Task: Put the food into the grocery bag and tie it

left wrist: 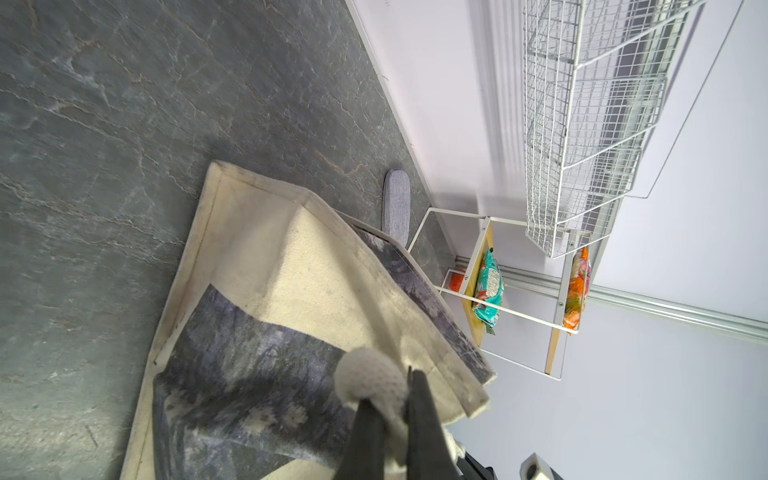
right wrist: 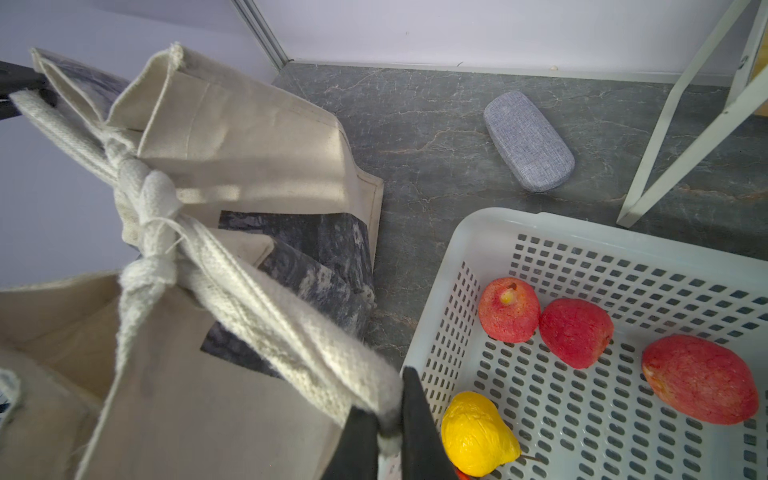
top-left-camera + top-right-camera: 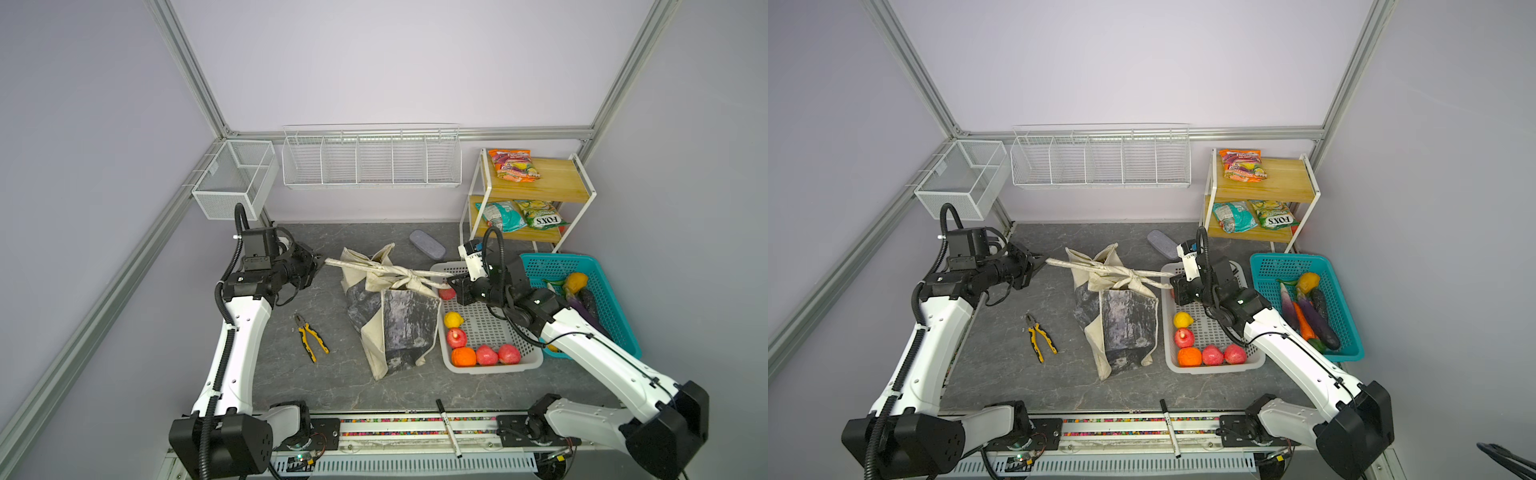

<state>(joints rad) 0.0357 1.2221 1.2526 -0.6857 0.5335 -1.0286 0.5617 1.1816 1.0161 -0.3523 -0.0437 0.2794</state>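
Right wrist view shows my right pincer point(image 2: 390, 411) pressed together on the loop end of one cream handle point(image 2: 266, 307). The strap runs taut from there to a knot point(image 2: 153, 195) over the mouth of the grocery bag point(image 3: 395, 324). My left pincer point(image 1: 390, 401) is clamped the same way on the other handle's end.

The bag slumps mid-bench, with the pliers point(image 3: 311, 336) to its left and the white basket point(image 3: 490, 368) just beside it on the right.

I see four risks:

- **Slipping strap:** I hold only the tips of the loops. A harder pull outward could slide the weave out of either pincer, and the knot would slacken.
- **Uneven pull:** the bag is floppy, so this could drag it or tip it against the basket.
- **Basket corner:** my right pincer hangs over the basket's far left corner. If it drops, it could knock the rim or a fruit there.
- **Food left out:** food point(image 3: 486, 355) lies in the white basket, and I cannot tell what is inside the bag. Cinching the knot now may shut that food out.
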